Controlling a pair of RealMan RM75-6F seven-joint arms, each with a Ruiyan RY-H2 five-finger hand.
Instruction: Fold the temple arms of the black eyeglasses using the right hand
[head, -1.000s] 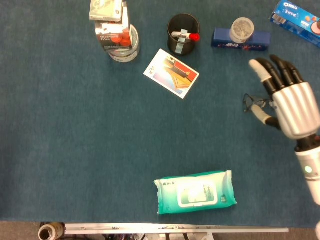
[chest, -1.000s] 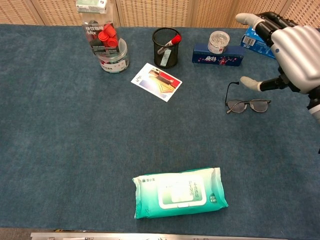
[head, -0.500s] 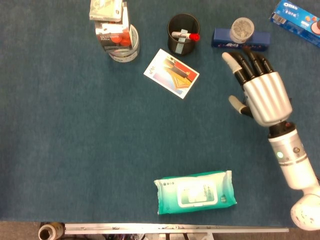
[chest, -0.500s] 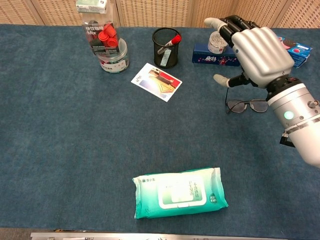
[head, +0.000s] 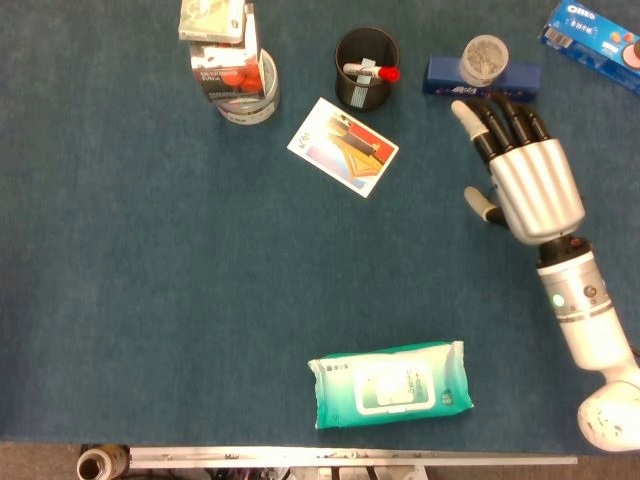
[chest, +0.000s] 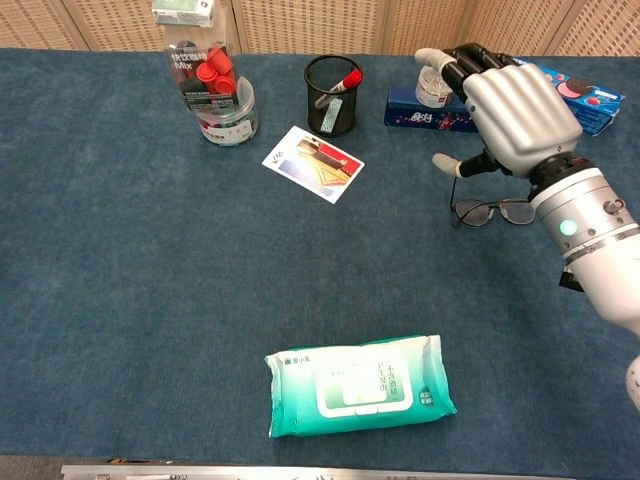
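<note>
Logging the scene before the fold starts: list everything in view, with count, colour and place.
eyeglasses: 1, black, on the table under the robot hand, one temple open, the other folded
wet wipes pack: 1, green, front centre
picture card: 1, white-edged, centre back
pen cup: 1, black mesh, back centre, red-capped marker inside
clear jar: 1, red caps inside, back left
navy box: 1, back right, small clear jar on top
cookie pack: 1, blue, back right corner
table: 1, blue cloth
right robot hand: 1, silver and black, fingers spread above the eyeglasses, holding nothing

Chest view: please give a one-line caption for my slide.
Open right hand poised above the half-folded black eyeglasses on the blue table.
</note>
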